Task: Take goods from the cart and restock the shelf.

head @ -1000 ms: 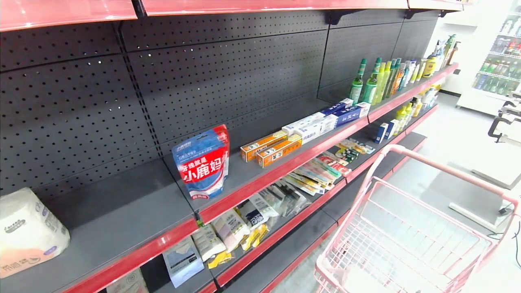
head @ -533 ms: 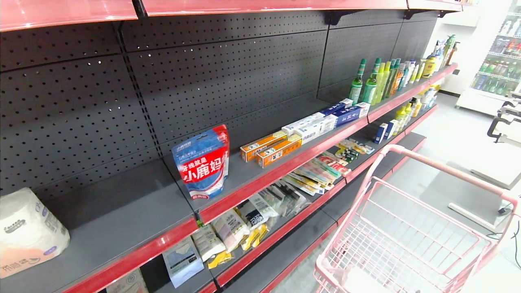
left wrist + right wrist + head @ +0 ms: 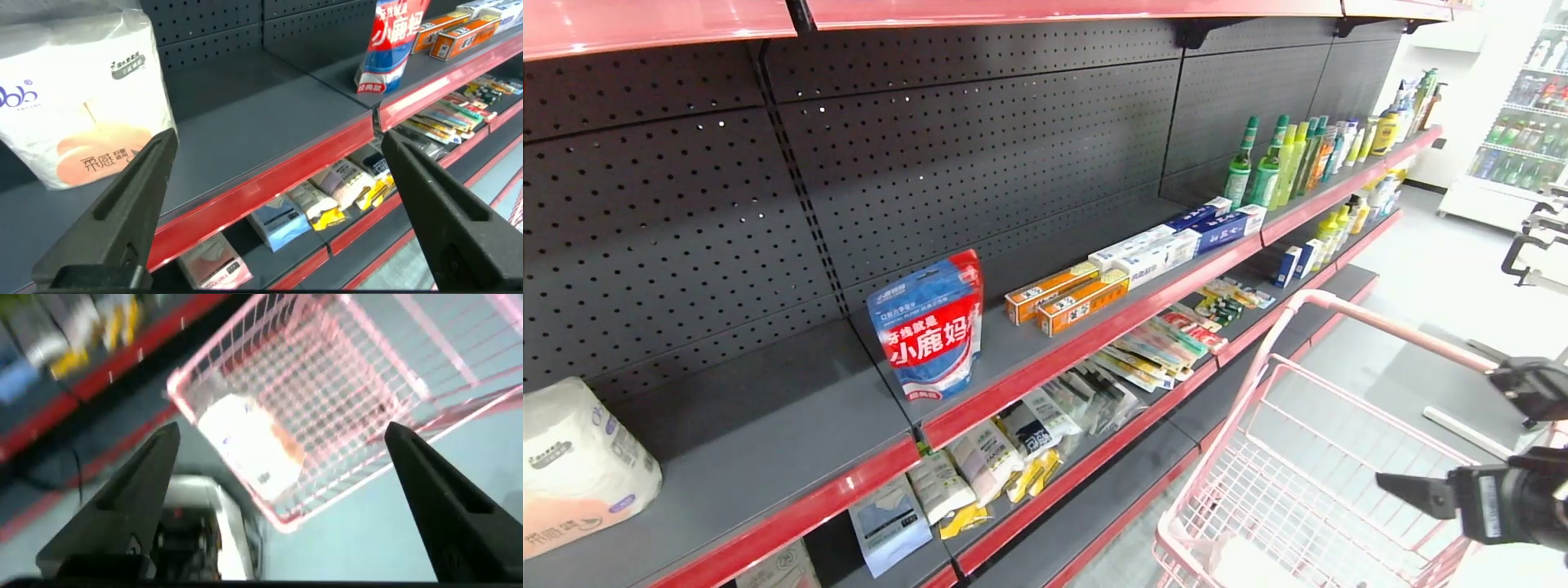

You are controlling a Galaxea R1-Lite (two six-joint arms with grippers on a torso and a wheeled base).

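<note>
Shelf count: one pink cart (image 3: 1388,328) stands before one shelf unit (image 3: 784,416), with one white pack (image 3: 249,445) inside it. The middle tier carries one tissue pack (image 3: 580,461), one blue-and-red pouch (image 3: 929,327) and two orange boxes (image 3: 1066,298) side by side. Beyond them lie white boxes (image 3: 1147,251) and blue boxes (image 3: 1217,230), at least two of each. The bottles (image 3: 1266,175) farther along and the sachets (image 3: 1013,441) one tier down crowd too closely to count.
</note>
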